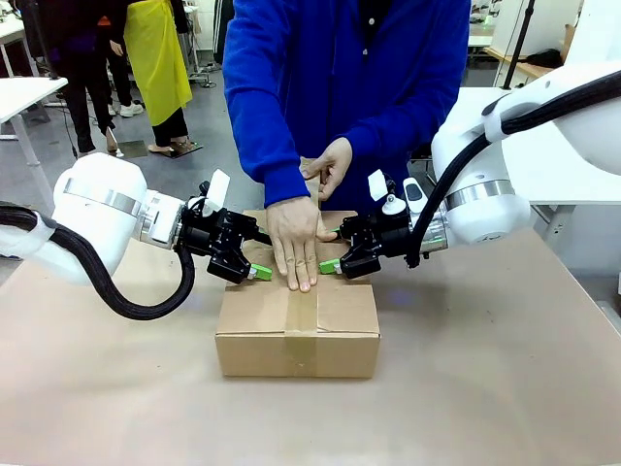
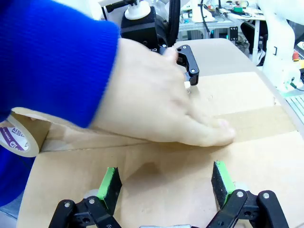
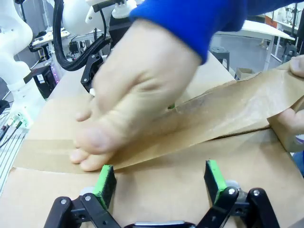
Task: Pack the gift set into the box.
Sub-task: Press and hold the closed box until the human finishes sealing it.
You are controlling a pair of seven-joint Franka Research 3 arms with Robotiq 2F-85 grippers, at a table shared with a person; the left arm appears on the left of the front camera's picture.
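Robotics lab: white worktables (image 1: 24, 92), cabled equipment benches (image 2: 223, 14) behind.

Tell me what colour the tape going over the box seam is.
Brown, close to the cardboard's own shade. The tape over the box shows best in the right wrist view.

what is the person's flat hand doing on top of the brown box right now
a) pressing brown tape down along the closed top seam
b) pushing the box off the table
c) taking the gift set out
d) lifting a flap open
a: the person's hand lies flat on the strip of brown tape running along the closed top of the box, while the other hand holds the tape taut behind it.
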